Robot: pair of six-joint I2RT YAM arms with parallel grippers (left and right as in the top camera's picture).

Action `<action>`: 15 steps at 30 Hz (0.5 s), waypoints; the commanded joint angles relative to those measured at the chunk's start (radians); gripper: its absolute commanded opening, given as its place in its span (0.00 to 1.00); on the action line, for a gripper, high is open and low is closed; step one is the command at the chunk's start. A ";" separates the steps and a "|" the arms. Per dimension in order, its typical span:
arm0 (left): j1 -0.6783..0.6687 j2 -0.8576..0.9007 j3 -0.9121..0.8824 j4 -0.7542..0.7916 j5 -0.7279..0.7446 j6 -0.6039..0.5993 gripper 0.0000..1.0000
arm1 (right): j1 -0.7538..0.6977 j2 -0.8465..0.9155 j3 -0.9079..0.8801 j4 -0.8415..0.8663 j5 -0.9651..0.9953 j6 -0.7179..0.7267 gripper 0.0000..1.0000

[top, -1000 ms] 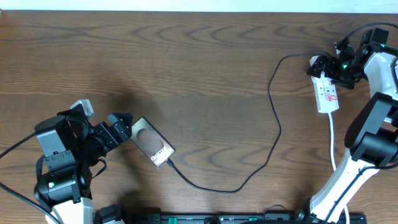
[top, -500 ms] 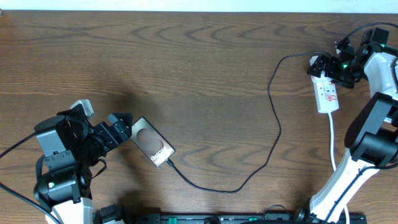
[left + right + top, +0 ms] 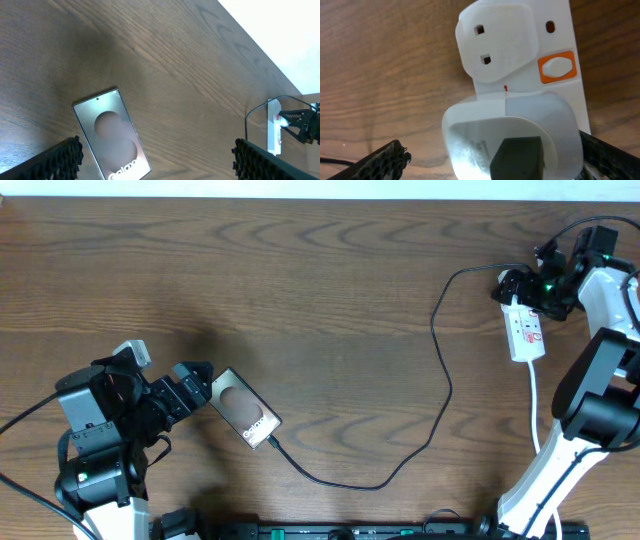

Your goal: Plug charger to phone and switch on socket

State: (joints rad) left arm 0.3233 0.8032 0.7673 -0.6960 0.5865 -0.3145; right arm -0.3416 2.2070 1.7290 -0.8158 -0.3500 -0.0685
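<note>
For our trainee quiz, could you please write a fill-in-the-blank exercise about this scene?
The left gripper sits beside the phone, whose lettering reads ___.
The charger cable is ___ in colour.
The socket, by the right gripper, has a switch coloured ___.
Missing words: Galaxy, black, orange.

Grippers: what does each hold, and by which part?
Nothing is held. The left gripper has its jaws open beside the phone; the right gripper has its jaws open astride the socket.

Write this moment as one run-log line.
left hand open beside phone | right hand open at socket | charger reaches phone
</note>
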 commanded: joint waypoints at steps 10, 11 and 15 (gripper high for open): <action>-0.001 0.000 0.003 0.000 -0.012 0.006 0.95 | 0.049 0.021 -0.048 -0.038 -0.137 0.056 0.96; -0.001 0.000 0.003 0.000 -0.012 0.006 0.95 | 0.049 0.021 -0.048 -0.038 -0.125 0.057 0.95; -0.001 0.000 0.003 0.000 -0.012 0.006 0.95 | 0.049 0.020 -0.031 -0.055 -0.024 0.070 0.91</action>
State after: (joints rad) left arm 0.3233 0.8032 0.7673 -0.6964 0.5869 -0.3145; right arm -0.3408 2.2036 1.7218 -0.8139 -0.3283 -0.0509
